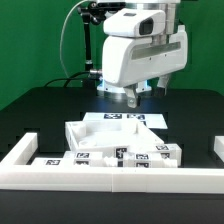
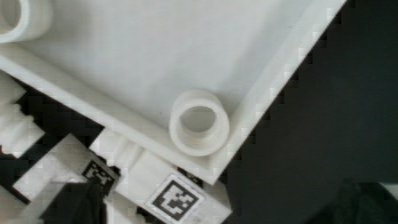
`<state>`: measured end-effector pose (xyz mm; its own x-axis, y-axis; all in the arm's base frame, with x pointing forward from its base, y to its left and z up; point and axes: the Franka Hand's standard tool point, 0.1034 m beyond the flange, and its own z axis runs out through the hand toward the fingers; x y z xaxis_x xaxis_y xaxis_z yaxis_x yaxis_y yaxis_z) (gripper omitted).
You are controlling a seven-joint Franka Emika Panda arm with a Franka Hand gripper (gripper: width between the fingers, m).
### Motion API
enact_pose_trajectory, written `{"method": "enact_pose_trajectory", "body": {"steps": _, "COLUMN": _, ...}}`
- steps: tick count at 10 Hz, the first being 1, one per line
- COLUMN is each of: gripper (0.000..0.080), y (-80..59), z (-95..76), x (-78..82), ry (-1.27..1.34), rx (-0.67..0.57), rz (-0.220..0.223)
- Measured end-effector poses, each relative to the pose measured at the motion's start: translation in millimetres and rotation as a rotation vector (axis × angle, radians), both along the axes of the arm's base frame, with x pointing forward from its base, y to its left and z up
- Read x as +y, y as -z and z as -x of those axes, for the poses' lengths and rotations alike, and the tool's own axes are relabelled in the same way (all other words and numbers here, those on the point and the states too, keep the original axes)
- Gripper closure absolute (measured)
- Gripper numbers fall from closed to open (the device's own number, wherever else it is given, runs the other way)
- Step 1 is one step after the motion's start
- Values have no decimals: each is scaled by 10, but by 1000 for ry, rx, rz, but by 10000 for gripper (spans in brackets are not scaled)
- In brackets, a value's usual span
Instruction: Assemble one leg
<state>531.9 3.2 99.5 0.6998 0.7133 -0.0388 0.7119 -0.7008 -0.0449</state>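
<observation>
The claw hangs above the near right corner of the white panel, mid-counter. Its jaws stand wide open, and nothing shows in its hold. The leg lies among similar posts beside the white rail, along the counter edge nearest the exterior camera. The wrist view shows the panel's round socket. The pickup looks not yet begun; next the claw must move over the leg, descend and grip it.
</observation>
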Motion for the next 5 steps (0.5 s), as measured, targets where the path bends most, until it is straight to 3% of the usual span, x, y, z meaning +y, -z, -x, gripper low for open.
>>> {"method": "enact_pose_trajectory", "body": {"steps": 1, "gripper": 149, "y": 25, "z": 57, "x": -31, "ry": 105, "rx": -6, "rz": 6}}
{"method": "enact_pose_trajectory", "body": {"steps": 3, "gripper": 149, "y": 225, "z": 234, "x": -14, "ry": 286, "rx": 17, "rz": 16}}
{"method": "enact_pose_trajectory", "body": {"steps": 5, "gripper": 149, "y": 429, "z": 259, "x": 8, "ry": 319, "rx": 27, "rz": 6}}
